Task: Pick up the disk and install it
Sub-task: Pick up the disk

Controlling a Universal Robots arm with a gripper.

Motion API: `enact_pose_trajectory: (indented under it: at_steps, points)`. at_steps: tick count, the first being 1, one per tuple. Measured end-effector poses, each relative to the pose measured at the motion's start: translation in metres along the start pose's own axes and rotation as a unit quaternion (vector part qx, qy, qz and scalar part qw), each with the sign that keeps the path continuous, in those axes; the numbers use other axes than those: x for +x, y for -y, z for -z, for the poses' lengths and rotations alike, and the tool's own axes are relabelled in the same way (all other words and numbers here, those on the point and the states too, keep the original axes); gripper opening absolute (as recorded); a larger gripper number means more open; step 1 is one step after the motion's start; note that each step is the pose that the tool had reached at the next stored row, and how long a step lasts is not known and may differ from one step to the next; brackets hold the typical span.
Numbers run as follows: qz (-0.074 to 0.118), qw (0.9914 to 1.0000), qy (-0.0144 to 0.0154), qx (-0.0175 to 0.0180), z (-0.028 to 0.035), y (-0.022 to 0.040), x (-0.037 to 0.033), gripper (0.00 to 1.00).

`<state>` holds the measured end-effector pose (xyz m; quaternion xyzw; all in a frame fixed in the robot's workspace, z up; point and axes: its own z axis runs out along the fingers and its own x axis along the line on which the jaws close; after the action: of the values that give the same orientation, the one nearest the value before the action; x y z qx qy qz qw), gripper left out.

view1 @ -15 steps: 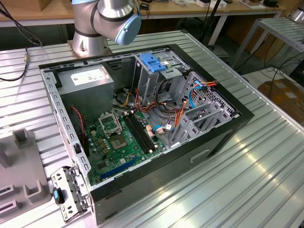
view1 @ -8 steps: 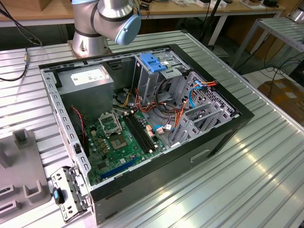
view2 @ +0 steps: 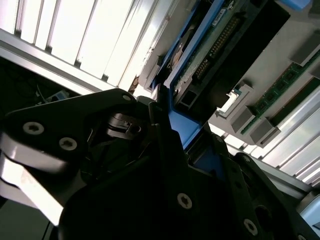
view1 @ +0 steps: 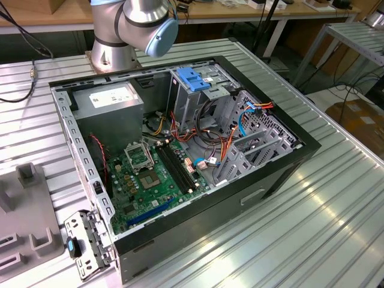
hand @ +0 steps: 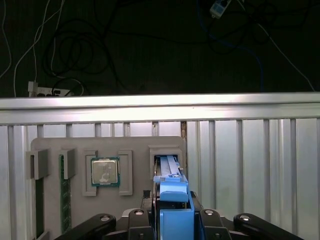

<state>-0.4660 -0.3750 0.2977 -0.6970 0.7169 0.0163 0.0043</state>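
Grips the disk with the pincer, clenched on its blue carrier: in the first wrist view, a black finger tight against each side of the blue plastic. Holds it on edge, with the far end seemingly down in the narrow slot of the grey holder tray; cannot tell if already lifted a little. Beside that slot, in other pockets of the tray, a processor chip and a memory stick. In the middle of the exterior view, the open computer case on the ribbed metal counter, with the grey drive cage in the upper middle of the frame and a blue-handled bracket on top of it. So, by judgement: grasp done, lifting out at most only begun, and carrying to the case and installing there entirely left.
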Motion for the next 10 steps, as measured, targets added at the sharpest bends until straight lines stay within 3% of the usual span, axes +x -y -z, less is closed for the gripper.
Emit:
enact_pose_trajectory:
  at_steps: [10]
  points:
    - [0.0, 1.0, 0.0, 0.0, 0.0095, -0.0002, -0.0003, 0.37]
